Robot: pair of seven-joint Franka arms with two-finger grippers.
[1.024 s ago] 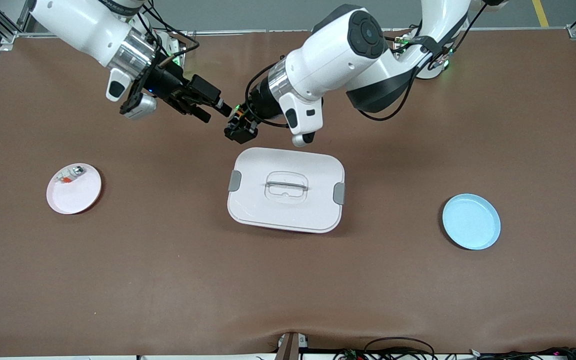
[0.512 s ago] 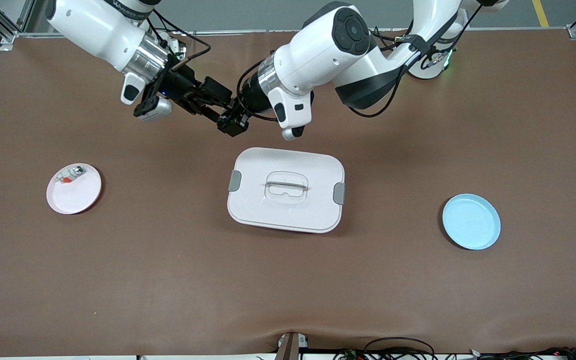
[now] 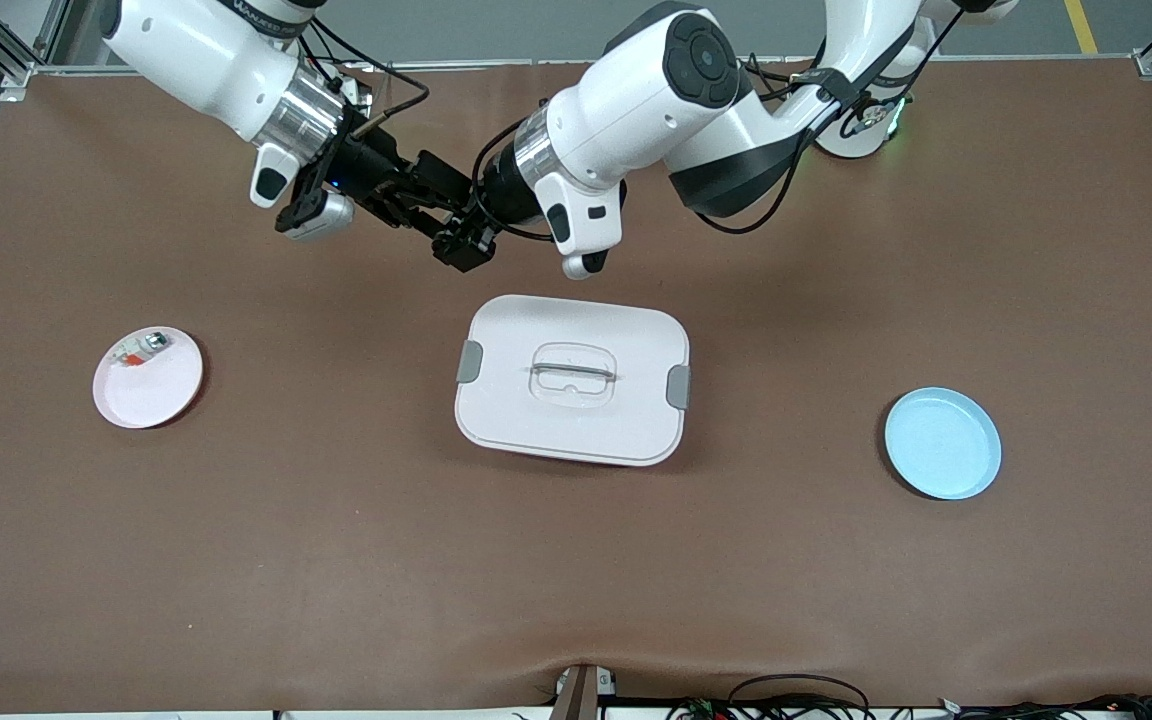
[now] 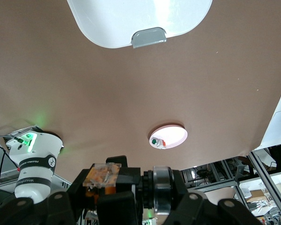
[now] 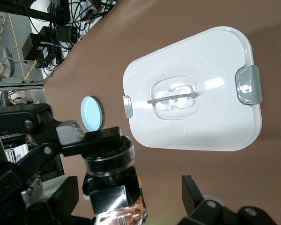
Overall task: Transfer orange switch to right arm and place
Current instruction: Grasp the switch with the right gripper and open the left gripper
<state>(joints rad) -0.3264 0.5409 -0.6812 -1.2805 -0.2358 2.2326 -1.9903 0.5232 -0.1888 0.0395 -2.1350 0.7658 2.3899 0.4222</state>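
Observation:
The orange switch (image 4: 102,180), a black body with orange parts and a silver ring, is up in the air over bare table beside the white box. My left gripper (image 4: 124,199) is shut on it. In the front view the left gripper (image 3: 463,246) and the right gripper (image 3: 433,203) meet tip to tip. In the right wrist view the orange switch (image 5: 113,190) sits between the spread fingers (image 5: 195,197) of my right gripper (image 5: 129,196), which is open, with a gap on each side of the switch.
A white lidded box (image 3: 496,420) lies mid-table, nearer the front camera than the grippers. A pink plate (image 3: 151,392) holding a small white-and-silver piece (image 3: 141,350) sits toward the right arm's end. A blue plate (image 3: 942,443) sits toward the left arm's end.
The two grippers have come together: the left carried the switch toward the right arm's end, and the right reached in until its fingers straddle the switch.

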